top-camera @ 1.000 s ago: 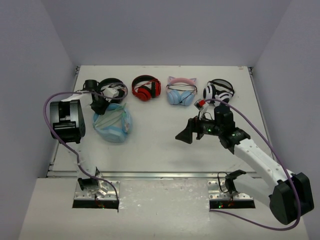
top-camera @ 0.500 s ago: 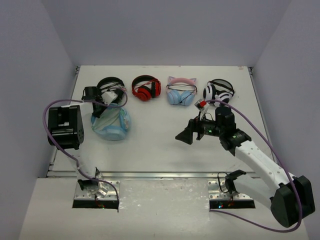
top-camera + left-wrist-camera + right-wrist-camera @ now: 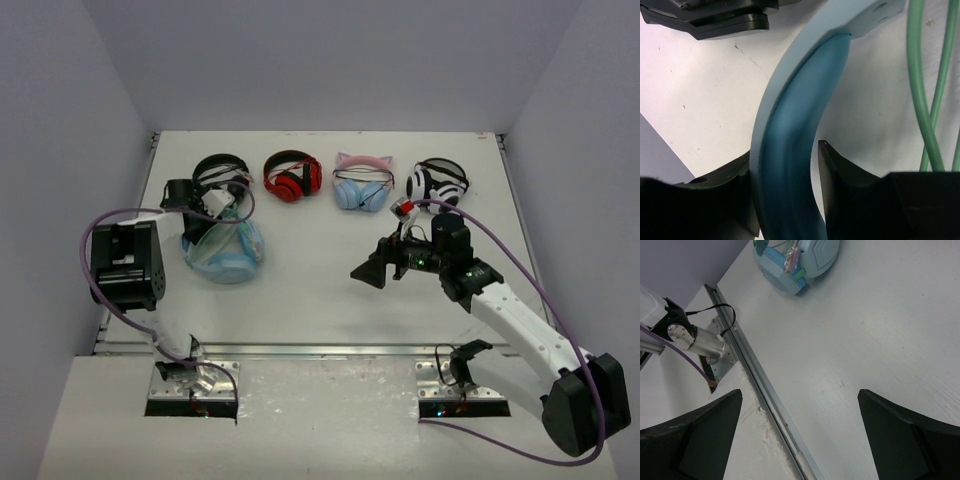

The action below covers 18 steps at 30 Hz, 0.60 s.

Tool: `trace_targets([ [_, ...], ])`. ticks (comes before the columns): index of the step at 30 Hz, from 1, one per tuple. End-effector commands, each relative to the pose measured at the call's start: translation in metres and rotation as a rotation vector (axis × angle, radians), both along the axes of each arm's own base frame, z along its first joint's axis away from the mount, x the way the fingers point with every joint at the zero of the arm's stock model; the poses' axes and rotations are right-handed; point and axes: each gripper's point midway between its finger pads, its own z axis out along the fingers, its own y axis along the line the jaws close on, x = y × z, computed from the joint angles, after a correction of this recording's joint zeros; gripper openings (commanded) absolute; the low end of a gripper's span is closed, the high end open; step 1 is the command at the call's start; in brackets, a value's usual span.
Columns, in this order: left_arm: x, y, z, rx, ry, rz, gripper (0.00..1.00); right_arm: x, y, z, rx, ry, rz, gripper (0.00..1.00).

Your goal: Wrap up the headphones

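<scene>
Headphones (image 3: 224, 252) on table (image 3: 320, 300), left of right gripper (image 3: 368, 272).

- You're looking down on a white table (image 3: 320, 300) with a matte top; up close it carries fine dark specks and a hairline scratch.
- Behind it stands a plain pale grey-lilac back wall (image 3: 320, 60).
- A left wall (image 3: 60, 140) and a right wall (image 3: 585, 120) of the same colour close in the sides.
- A metal rail (image 3: 330, 350) runs along the table's near edge.
- Below the rail you see a white ledge (image 3: 330, 430).
- The light is even and soft, with only faint shadows.
</scene>
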Motion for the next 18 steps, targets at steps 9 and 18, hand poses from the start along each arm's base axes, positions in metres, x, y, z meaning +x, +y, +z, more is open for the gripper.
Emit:
trace_targets([
  [9, 0.018, 0.009, 0.051, 0.016, -0.171, 0.108, 0.46, -0.005, 0.007, 0.011, 0.045, -0.027, 0.038, 0.99],
  [18, 0.025, 0.011, 0.071, -0.023, -0.235, 0.191, 0.49, -0.006, 0.008, 0.009, 0.044, -0.023, 0.046, 0.99],
])
